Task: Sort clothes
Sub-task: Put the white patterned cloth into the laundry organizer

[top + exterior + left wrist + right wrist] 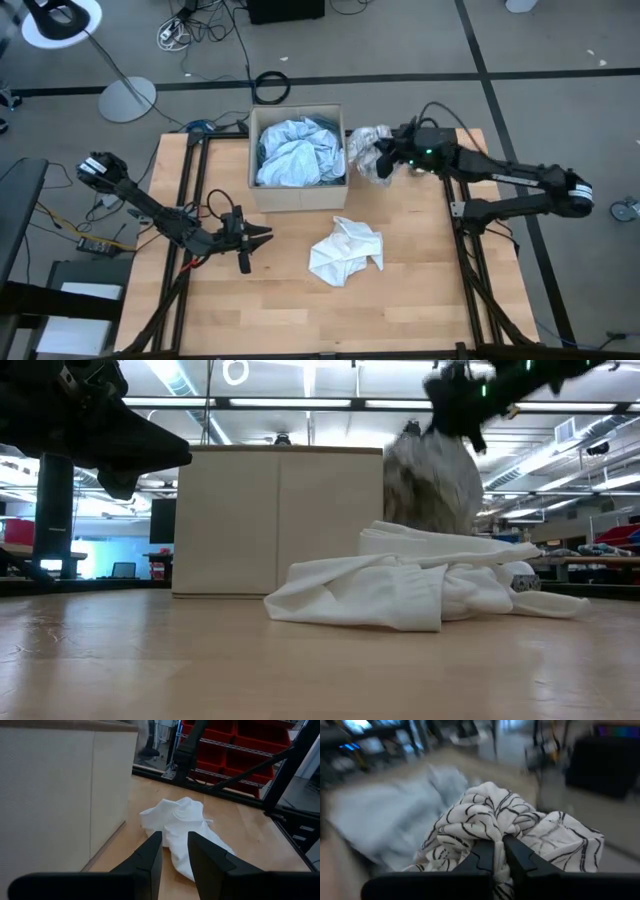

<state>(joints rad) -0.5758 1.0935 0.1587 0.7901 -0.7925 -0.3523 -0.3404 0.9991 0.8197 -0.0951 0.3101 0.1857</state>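
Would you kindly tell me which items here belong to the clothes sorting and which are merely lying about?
Job:
- patterned garment, held by right tool
- white garment on table
- light blue clothes in cardboard box

Lying about:
- lamp base
- floor cables

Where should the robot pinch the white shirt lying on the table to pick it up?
Probably the raised, bunched fold at the top of the white shirt, coming straight down from above. It lies crumpled on the table, so that hump gives the open left pincer cloth to close on; the flat edges would likely slip.
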